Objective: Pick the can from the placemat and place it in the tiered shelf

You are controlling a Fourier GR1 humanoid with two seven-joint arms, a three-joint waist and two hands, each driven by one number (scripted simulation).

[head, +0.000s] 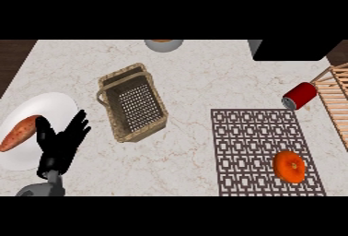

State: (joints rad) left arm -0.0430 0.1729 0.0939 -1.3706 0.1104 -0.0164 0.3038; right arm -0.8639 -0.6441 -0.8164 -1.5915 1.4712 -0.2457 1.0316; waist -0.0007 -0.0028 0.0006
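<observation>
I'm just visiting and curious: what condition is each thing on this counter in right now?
Red can: on its side, off the placemat, beside the wooden shelf.
Orange: resting on the placemat.
Wicker basket: upright, empty.
Sweet potato: lying on the white plate.
Left hand: open, holding nothing.

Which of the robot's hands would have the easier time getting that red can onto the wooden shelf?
Probably the right, though no right robot hand shows. The red can lies on its side at the far right beside the wooden shelf. The left robot hand rests open at the far left, by the white plate.

One head view looks steeply down at counter [190, 87].
</observation>
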